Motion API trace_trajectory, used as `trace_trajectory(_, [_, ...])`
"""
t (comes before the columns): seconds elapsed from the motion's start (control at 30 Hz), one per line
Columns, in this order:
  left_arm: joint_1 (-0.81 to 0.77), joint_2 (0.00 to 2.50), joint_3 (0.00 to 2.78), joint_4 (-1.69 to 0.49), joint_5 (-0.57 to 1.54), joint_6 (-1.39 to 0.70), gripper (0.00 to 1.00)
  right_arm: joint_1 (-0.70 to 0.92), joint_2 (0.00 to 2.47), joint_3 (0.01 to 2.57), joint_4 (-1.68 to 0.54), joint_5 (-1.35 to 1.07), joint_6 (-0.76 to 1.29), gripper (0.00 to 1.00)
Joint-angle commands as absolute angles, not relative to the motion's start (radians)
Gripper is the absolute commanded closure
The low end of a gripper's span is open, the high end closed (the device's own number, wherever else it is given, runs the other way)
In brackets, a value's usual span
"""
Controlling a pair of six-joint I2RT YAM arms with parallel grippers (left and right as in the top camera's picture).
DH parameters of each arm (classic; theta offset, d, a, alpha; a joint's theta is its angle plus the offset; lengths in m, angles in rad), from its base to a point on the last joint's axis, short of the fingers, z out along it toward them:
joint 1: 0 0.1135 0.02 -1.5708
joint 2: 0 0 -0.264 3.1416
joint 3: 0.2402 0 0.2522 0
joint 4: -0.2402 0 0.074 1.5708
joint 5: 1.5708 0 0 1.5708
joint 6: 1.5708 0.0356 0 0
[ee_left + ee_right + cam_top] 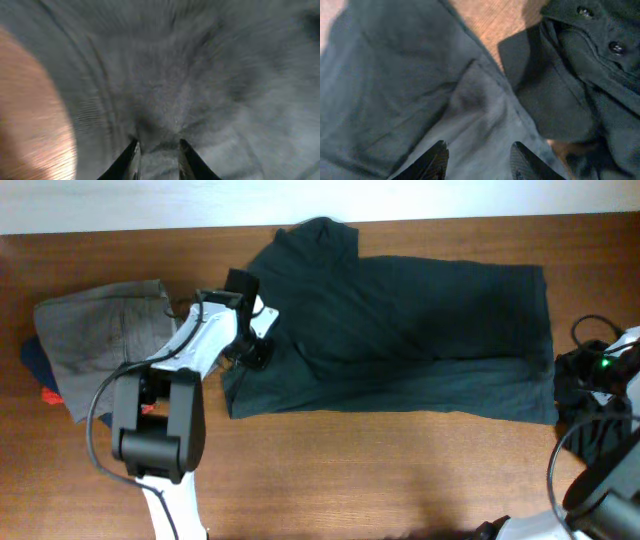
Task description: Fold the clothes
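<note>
The dark shirt (420,330) lies mostly flat and wide on the table, so by judgement the folding is only at its start; one gray pile (100,330) beside the left gripper (159,161) looks finished. That arm reaches low, closing over puckered cloth directly under its tips. The right gripper (479,160) hovers spread above the shirt's hem, with a buttoned garment (590,60) to its right.

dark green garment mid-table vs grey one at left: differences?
Colour: the dark green garment is deep teal; the grey garment is pale grey-brown.
Pose: the green one lies spread flat, the grey one is a compact pile.
Footprint: green covers far more of the table than grey.
Underneath: green lies on bare wood, grey on blue and red items.
Both are cloth on the same table.
</note>
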State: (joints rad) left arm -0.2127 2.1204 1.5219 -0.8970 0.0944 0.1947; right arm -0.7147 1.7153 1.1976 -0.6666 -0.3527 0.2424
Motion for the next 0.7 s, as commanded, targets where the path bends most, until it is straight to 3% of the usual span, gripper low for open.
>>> trace_trajectory(0.0, [-0.206,2.132,1.516,-0.891,0.116,0.169,0.79,-0.711,1.664,1.215,-0.718,-0.366,0.24,0.55])
trace_trajectory(0.07, [-0.206,2.133,1.51,-0.873,0.112,0.169,0.85,-0.691,1.668,1.214,-0.765,-0.366,0.221,0.56])
trace_trajectory(0.17, [-0.206,2.137,1.487,-0.845,0.112,0.169,0.99,-0.641,1.684,1.206,-0.782,-0.362,0.214,0.8])
trace_trajectory(0.23, [-0.207,2.147,1.461,-0.842,0.112,0.169,0.99,-0.589,1.703,1.191,-0.782,-0.306,0.218,0.89])
trace_trajectory(0.4, [-0.207,2.16,1.431,-0.842,0.109,0.169,0.99,-0.509,1.771,1.18,-0.73,-0.184,0.298,0.96])
trace_trajectory(0.67, [-0.204,2.16,1.431,-0.838,0.108,0.169,0.99,-0.505,1.89,1.18,-0.641,-0.146,0.358,0.96])
